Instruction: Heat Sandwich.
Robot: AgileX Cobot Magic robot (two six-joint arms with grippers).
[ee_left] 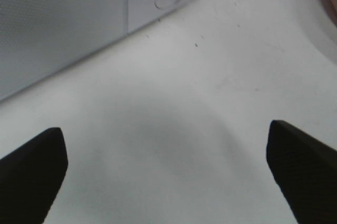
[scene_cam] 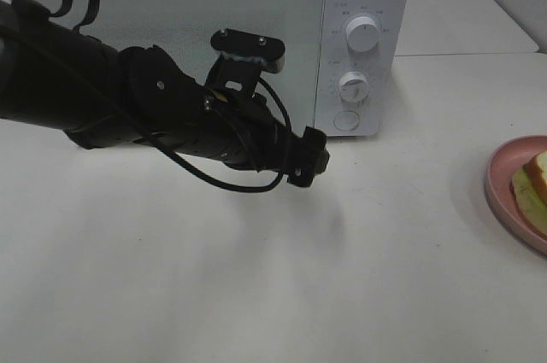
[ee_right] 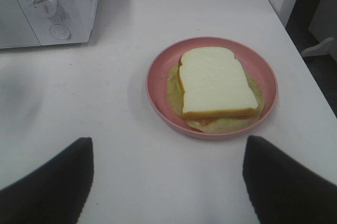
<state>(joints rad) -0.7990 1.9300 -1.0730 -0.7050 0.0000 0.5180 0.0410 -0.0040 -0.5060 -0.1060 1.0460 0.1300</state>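
I am looking down from the high camera and the white microwave (scene_cam: 214, 30) is sitting at twelve o'clock on the white table (scene_cam: 256, 295), its door shut, its two round knobs (scene_cam: 362, 35) stacked on the control panel at about one o'clock with a round button (scene_cam: 345, 120) beneath them. My left arm is reaching in from nine o'clock and stretching across the front of the microwave door, and the left gripper (ee_left: 168, 168) is hanging over bare table just in front of the microwave's lower corner. In the left wrist view its two dark fingertips (ee_left: 31, 171) are standing far apart with nothing but tabletop between them, so I am reading that pincer as fully spread and empty. The sandwich (ee_right: 215, 84) is lying on the round pink plate (ee_right: 158, 76) at three o'clock in the high view, half cut off by the edge of the picture, well apart from the microwave. In the right wrist view I am seeing it whole: a pale top slice with an orange-tan crust, a yellow-green layer spilling out around it onto the plate. The right gripper (ee_right: 168, 176) is hovering short of the plate, its dark fingertips (ee_right: 47, 182) spread wide and touching nothing
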